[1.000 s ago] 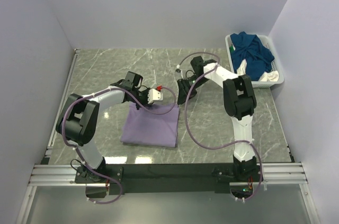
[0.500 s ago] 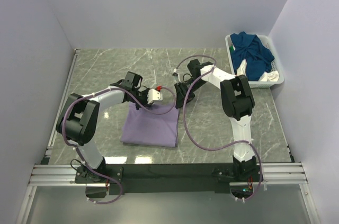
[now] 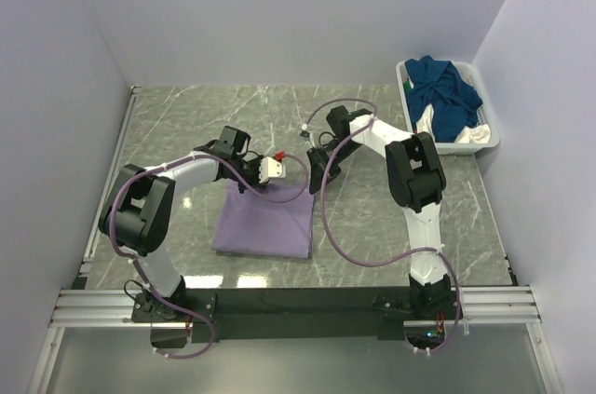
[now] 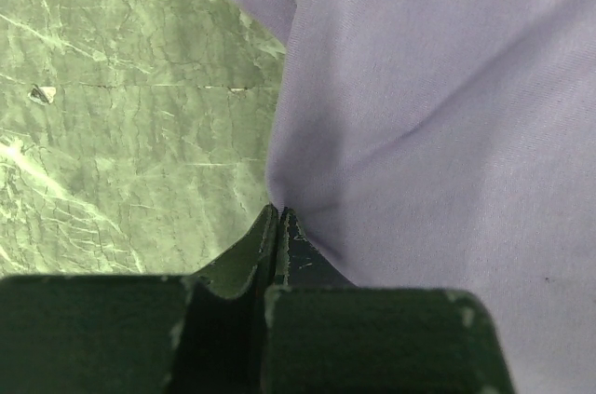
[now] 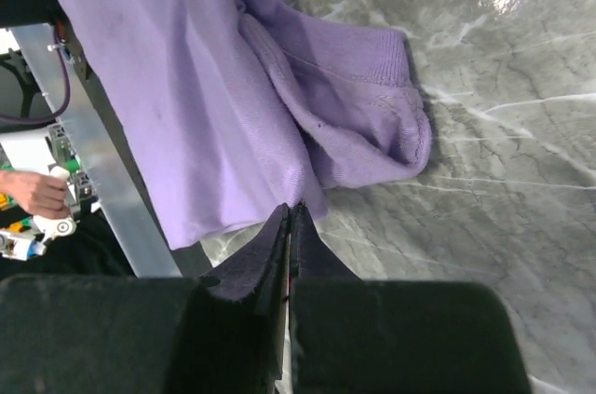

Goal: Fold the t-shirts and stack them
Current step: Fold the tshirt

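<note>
A pale lilac t-shirt (image 3: pixel 264 219) lies folded into a rough rectangle on the marble table, in front of the left arm. My left gripper (image 3: pixel 241 186) is shut on its far left edge; in the left wrist view the cloth (image 4: pixel 419 105) puckers at the closed fingertips (image 4: pixel 291 226). My right gripper (image 3: pixel 317 181) is shut on the far right corner, where the folded sleeve (image 5: pixel 363 115) bunches just beyond the tips. A dark teal t-shirt (image 3: pixel 447 91) and a white one (image 3: pixel 472 136) lie heaped in the basket.
The white slatted basket (image 3: pixel 492 142) stands at the back right against the wall. Purple cables loop from both arms over the table. The aluminium front rail (image 3: pixel 298 303) runs along the near edge. White walls close in three sides.
My right gripper has moved to the shirt's far right corner and closed there. The left arm and the shirt have kept their place.
</note>
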Motion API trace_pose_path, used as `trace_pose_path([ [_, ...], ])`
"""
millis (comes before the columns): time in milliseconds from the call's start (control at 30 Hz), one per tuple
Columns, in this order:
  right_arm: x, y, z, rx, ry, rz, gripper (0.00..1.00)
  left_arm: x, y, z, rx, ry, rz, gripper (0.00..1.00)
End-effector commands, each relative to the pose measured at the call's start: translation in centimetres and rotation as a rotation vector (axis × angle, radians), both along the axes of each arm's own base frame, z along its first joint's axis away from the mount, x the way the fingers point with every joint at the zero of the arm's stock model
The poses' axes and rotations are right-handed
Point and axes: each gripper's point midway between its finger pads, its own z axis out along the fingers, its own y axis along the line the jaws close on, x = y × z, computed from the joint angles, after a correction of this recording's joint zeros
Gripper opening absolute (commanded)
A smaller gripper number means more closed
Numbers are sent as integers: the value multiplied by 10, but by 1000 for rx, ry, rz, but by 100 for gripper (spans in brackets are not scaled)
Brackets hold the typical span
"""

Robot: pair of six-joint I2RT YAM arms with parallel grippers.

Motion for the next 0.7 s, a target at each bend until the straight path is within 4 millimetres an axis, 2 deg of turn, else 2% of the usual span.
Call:
trace_pose_path([
  [0,8,8,22,39,-46,14,0,1,0,-1,-12,-18,-26,1],
  [100,15,11,41,59,-85,9,0,1,0,0,-14,-21,-29,1],
  [200,25,11,50,56,-123,-1,0,1,0,0,-13,-24,-33,1],
  [300,34,8,40,22,-131,-10,0,3,1,0,-14,-30,-29,1],
  [333,37,4,27,-10,-125,-15,0,4,2,0,-14,-30,-26,1],
  [433,52,-6,5,-63,-123,-64,0,7,6,1,-13,-28,-18,1],
  [533,67,-9,-11,-86,-119,-112,0,8,9,-1,-11,-26,-17,1],
  [633,81,-3,-16,-86,-136,-148,0,8,10,-5,-6,-20,-21,1],
  [667,87,2,-9,-62,-150,-152,0,7,10,-7,-4,-19,-23,1],
])
